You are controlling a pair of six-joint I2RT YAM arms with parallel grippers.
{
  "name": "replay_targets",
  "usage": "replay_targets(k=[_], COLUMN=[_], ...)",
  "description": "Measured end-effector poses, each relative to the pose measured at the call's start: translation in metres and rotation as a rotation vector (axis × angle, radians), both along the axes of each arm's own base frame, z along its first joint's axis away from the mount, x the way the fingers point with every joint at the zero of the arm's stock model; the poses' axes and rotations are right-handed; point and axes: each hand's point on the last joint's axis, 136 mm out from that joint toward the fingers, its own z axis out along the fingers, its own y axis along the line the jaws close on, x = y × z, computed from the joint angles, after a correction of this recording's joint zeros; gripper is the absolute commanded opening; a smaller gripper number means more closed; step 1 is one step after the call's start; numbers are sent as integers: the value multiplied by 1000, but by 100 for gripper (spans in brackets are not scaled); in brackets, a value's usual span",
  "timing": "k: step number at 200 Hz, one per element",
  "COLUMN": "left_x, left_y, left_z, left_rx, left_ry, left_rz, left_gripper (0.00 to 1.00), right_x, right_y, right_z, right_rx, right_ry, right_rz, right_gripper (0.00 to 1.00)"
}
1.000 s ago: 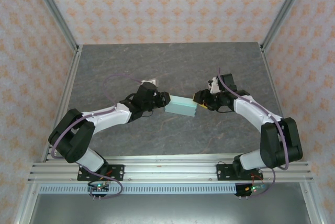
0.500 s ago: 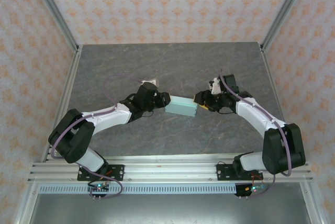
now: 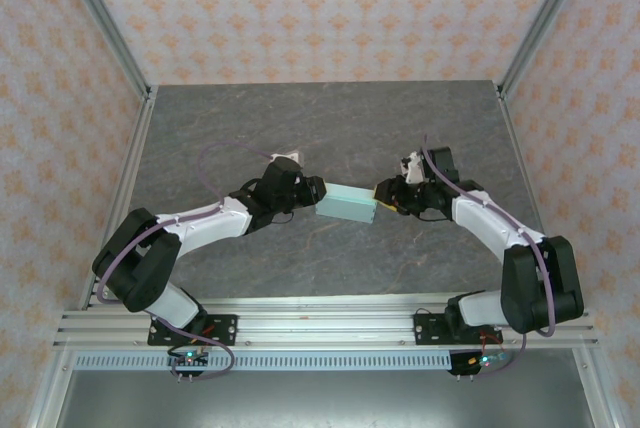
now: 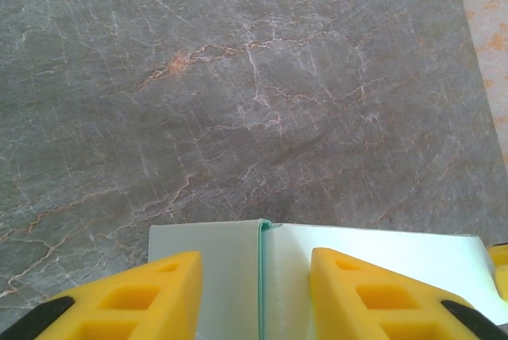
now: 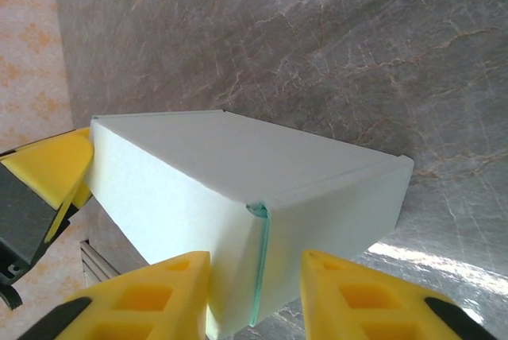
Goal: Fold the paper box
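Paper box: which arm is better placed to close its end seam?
Likely right: the right gripper faces the gaping end seam of the paper box; left gripper braces the opposite end.

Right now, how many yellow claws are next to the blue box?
2: the left gripper at the paper box's left end, the right gripper at its right end.

paper box [image 4: 413, 256], near end past left wrist view's edge

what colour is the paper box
The paper box is pale mint-blue; clearest in the right wrist view.
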Motion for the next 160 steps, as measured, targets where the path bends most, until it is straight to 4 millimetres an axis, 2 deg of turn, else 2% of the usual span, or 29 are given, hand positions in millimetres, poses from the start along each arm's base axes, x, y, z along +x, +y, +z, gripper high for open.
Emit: replay_targets(k=[105,160], left_x=[-10,-13], left_y=[2,2], left_z=[1,-7], left_rx=[-4,-31], left_ry=[-4,-16], left_rz=[-40,-41], left_gripper=[27,21], right_x=[4,12], right_y=[-2,-4], right_z=[-9,-15], right_rx=[47,73], right_ry=[-27,-51], right_rz=[-38,-70], right_gripper=[15,9])
